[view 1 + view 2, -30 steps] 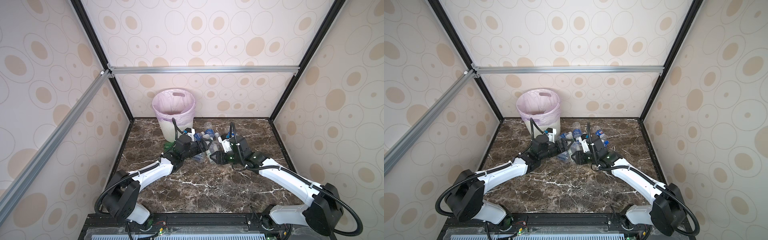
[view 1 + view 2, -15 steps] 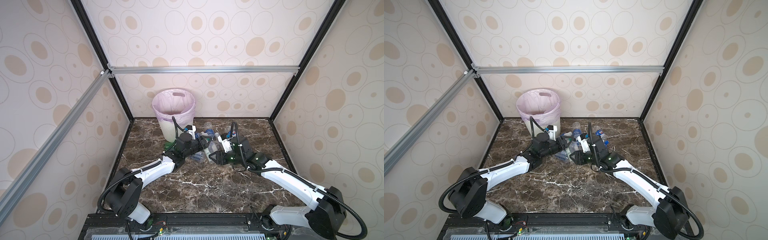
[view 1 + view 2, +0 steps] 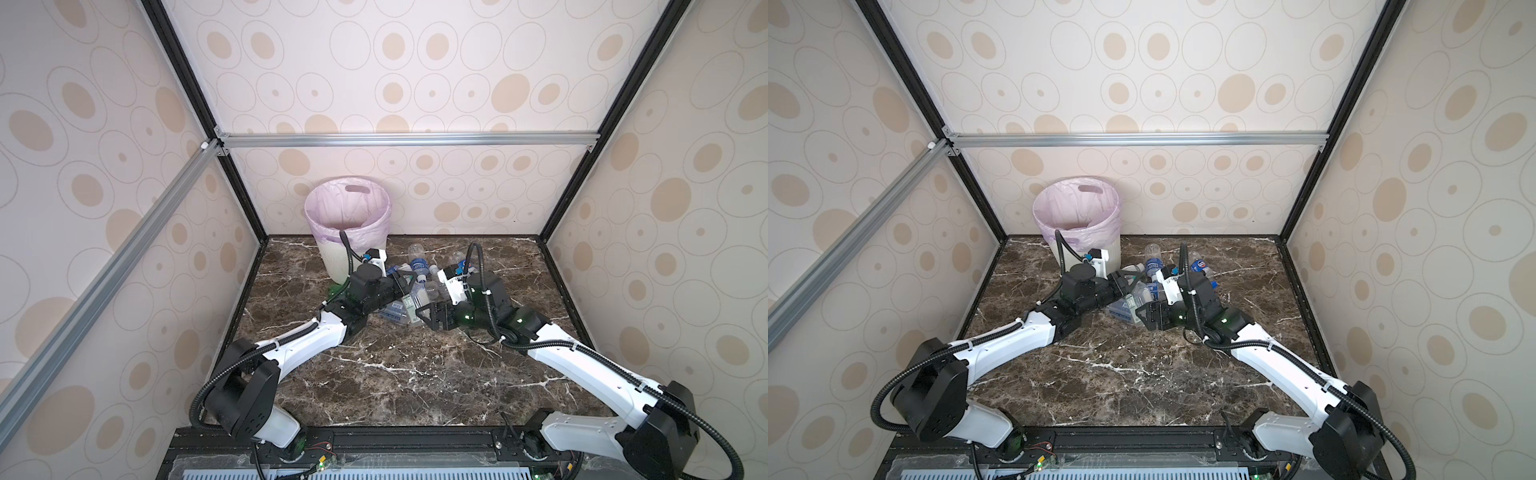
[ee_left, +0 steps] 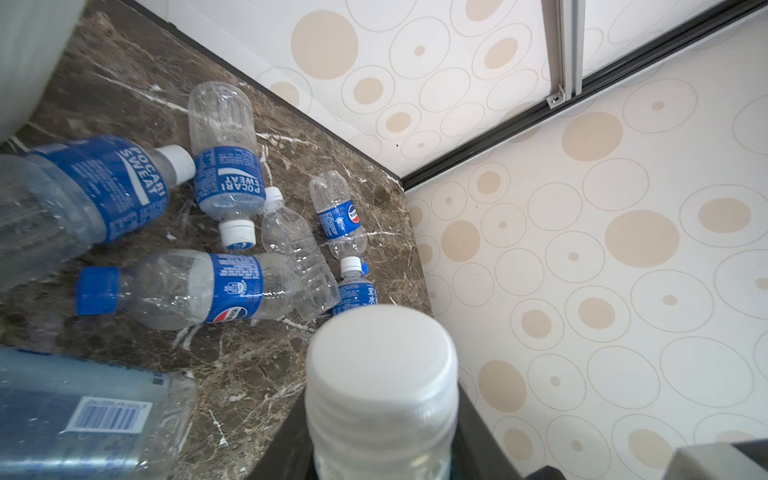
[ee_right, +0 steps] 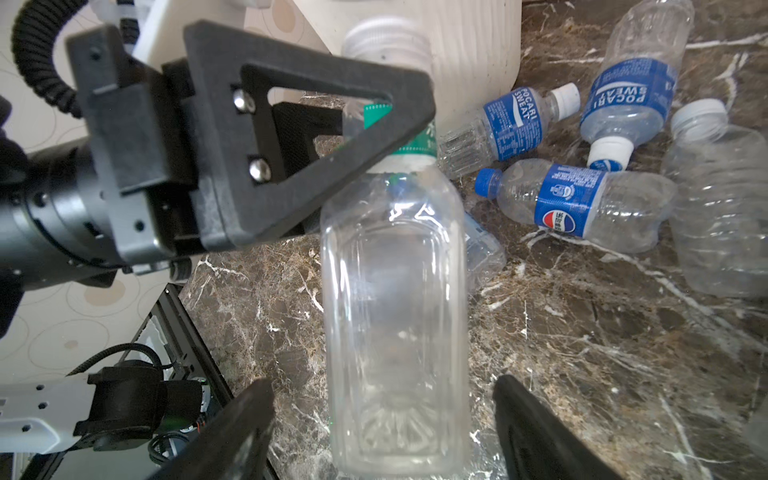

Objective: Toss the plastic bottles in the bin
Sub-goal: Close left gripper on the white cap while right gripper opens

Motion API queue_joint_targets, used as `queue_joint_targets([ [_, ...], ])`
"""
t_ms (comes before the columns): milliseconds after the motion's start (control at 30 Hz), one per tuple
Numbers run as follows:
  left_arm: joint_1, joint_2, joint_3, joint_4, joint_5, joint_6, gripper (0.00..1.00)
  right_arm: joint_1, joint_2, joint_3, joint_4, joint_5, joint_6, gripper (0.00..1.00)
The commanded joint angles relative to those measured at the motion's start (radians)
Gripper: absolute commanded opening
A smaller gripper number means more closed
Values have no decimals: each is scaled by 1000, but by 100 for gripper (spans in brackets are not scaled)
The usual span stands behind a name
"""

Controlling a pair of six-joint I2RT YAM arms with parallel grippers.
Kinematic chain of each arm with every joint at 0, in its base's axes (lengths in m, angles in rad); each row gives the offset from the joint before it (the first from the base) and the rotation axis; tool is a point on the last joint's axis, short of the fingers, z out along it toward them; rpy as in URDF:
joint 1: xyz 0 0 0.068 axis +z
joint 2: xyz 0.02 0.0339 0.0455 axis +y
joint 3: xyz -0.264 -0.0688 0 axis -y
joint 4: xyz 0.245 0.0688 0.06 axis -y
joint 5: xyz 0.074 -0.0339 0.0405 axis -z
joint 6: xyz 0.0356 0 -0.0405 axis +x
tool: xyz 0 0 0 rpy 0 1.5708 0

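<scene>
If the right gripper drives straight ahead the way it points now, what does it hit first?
The clear bottle: its base sits between the open fingers of the right gripper, while the left gripper clamps its neck. Pushing on would probably shove it against that gripper; depth beyond is unclear.

left arm: stretched forward from its base and angled inward toward the middle, forearm low.
left gripper: fingers clamped across a clear white-capped bottle, just below its cap.
right arm: reaches forward and inward from its base, forearm low, wrist bent so the gripper points toward the left arm.
right gripper: fingers spread wide, one on each side of the same bottle's base, with a gap on both sides and no contact.
both grippers: close together near the middle in both top views.
</scene>
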Motion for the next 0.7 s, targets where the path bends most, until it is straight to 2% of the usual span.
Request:
queue_joint_targets([
  [0, 36, -59, 50, -72, -32, 60, 37, 7, -17, 51, -9, 10, -17, 91],
  [200, 103, -120, 123, -203, -71, 152, 38, 7, -9, 114, -7, 11, -44, 100],
  [433, 195, -156, 290, -354, -121, 299, 37, 13, 37, 224, 8, -18, -70, 100],
  [667, 230, -123, 623, -488, -267, 513, 37, 36, 82, 319, 31, -32, -76, 100],
])
